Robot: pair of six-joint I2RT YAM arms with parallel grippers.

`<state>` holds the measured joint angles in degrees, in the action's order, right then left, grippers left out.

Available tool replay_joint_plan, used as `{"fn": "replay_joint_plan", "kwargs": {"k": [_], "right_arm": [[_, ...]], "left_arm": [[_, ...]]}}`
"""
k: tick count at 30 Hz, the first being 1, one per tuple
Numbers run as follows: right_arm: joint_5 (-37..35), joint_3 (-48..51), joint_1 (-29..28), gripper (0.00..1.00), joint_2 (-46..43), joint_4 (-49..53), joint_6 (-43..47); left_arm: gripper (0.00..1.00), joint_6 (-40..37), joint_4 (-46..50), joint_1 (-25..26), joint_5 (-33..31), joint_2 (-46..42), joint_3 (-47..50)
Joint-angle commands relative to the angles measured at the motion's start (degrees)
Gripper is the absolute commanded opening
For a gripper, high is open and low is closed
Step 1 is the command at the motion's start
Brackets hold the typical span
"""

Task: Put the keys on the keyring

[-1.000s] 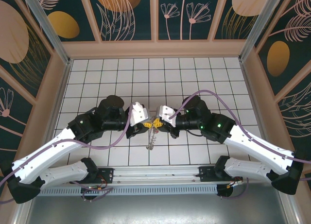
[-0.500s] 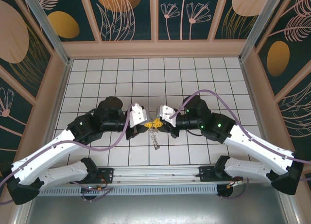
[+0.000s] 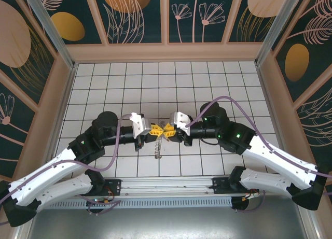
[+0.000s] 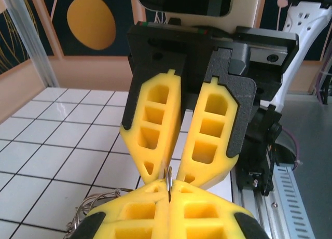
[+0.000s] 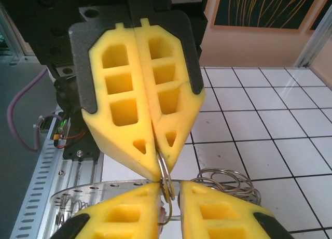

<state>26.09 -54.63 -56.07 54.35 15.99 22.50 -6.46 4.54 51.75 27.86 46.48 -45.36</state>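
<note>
2 grippers, tip to tip | left gripper [image 3: 160, 129] clamped on 1 keyring [image 3: 159, 147] | right gripper [image 3: 169, 130] slightly parted (wire runs between its jaws)

The left hand [image 3: 158, 131] and right hand [image 3: 167, 129] meet tip-to-tip, keyring [image 3: 160, 146] hanging there.

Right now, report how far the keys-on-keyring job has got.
Done: the keyring is picked up, pinched in the shut left gripper. In hand: the right gripper meets it tip to tip, jaws slightly apart around the same wire. To do: threading the keys on; I can't tell that any is on yet.
</note>
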Motion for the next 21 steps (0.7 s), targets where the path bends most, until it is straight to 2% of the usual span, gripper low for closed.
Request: {"fn": "replay_joint_plan", "kwargs": {"k": [1,3,8,9,12,13,17,21], "right_arm": [[0.4,1.6,0.2,0.09,-1.2,-3.7,-0.4],[0.3,1.9,0.3,0.0,-1.4,-3.8,-0.2],[-3.1,1.7,0.5,0.0,-1.9,-2.4,0.7],[-4.5,1.5,0.5,0.0,-2.0,-2.2,0.9],[-8.1,0.7,0.5,0.0,-1.4,-1.2,1.4],[-8.7,0.0,0.5,0.0,-0.7,-0.3,1.6],[-9.6,-2.0,0.1,0.0,2.4,2.2,2.2],[-9.7,-2.8,-0.9,0.0,3.1,2.9,2.6]], "left_arm": [[0.0,3.1,-10.4,0.3,5.1,-0.3,0.4],[0.0,3.9,-10.7,0.3,6.0,0.4,0.8],[0.0,1.6,-0.4,0.3,2.8,2.5,-2.1],[0.02,0.6,2.5,0.3,1.6,2.9,-3.2],[0.22,-2.6,11.0,0.2,-0.7,4.5,-6.7],[0.24,-3.5,13.4,0.2,-1.2,5.2,-7.7],[0.23,-6.5,19.6,0.2,-3.0,8.3,-10.8],[0.14,-8.2,21.0,0.2,-3.9,10.4,-12.3]]}}
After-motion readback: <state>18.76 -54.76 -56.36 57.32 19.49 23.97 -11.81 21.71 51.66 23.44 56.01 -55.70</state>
